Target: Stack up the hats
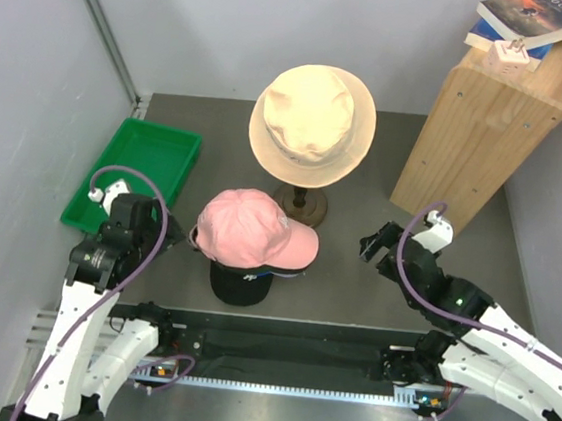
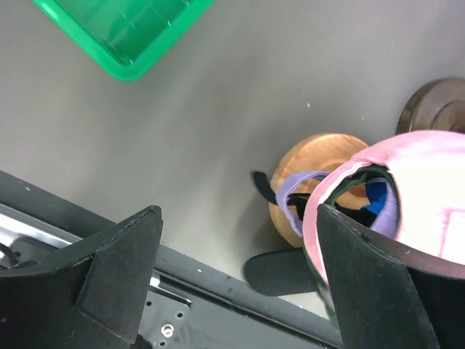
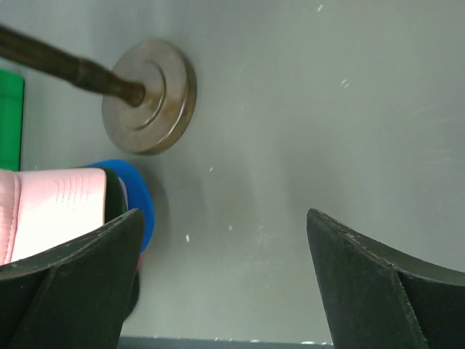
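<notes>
Hats (image 1: pixel 249 229) sit piled at centre frame, pink on top, seemingly over a wooden form (image 2: pixel 320 153), while the left gripper (image 2: pixel 236 218) and right gripper (image 3: pixel 221 218) flank them with jaws apart and empty; a brushing finger could topple the pile.

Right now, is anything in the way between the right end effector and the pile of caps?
Nothing visible does. Only bare table lies between the open right end effector and the pink cap topping the pile. The hat stand's round base sits just beyond that line.
</notes>
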Controlling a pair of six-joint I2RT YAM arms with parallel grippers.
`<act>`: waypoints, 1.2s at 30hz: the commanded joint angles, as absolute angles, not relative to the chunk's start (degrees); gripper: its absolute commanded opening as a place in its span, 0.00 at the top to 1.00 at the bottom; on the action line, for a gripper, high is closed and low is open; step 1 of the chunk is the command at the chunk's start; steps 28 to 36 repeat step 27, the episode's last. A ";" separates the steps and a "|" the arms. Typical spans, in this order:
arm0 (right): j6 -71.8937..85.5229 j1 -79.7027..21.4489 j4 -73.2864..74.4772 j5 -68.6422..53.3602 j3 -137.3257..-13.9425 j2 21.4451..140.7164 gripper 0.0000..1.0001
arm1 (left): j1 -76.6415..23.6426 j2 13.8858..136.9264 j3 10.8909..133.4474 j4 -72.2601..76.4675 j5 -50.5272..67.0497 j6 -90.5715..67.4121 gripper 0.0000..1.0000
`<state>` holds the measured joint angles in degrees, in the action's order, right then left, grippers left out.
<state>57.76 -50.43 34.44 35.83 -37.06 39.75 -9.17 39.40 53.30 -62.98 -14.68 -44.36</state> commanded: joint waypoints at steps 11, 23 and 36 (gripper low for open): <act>55.63 -49.75 38.50 43.42 -40.08 35.60 0.08 | -8.96 34.28 56.16 -52.65 -14.85 -37.09 0.02; 53.97 -49.75 39.73 46.67 -41.04 34.02 0.08 | -8.96 36.39 58.18 -54.49 -20.22 -37.62 0.02; 53.53 -49.75 40.34 47.55 -41.66 33.58 0.08 | -8.96 35.69 58.01 -53.18 -21.01 -36.30 0.01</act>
